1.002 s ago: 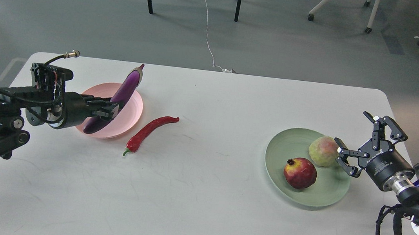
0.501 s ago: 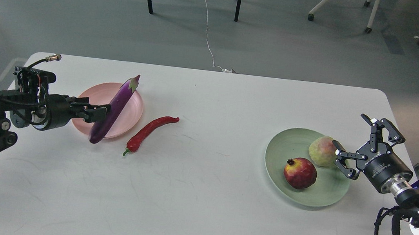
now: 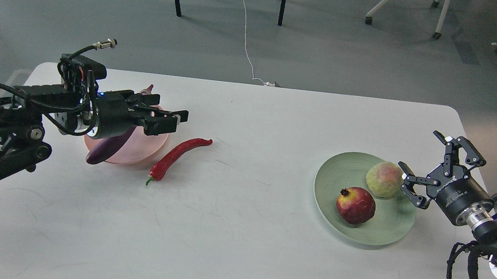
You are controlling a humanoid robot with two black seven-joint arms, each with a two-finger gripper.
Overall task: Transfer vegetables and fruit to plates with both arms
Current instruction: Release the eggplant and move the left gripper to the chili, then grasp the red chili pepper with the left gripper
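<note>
While eggplant (image 3: 107,149) lies on pink plate (image 3: 141,153) | green plate (image 3: 332,186): pomegranate (image 3: 355,205), green fruit (image 3: 383,179)

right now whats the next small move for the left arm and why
Probably move the left gripper right and down toward the red chili pepper. The eggplant already lies across the pink plate, one end overhanging, and the jaws look open and empty above it. The chili still lies on the table beside that plate, while both fruits already sit in the green plate.

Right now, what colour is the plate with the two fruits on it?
Pale green plate, seen clearly in the head view.
</note>
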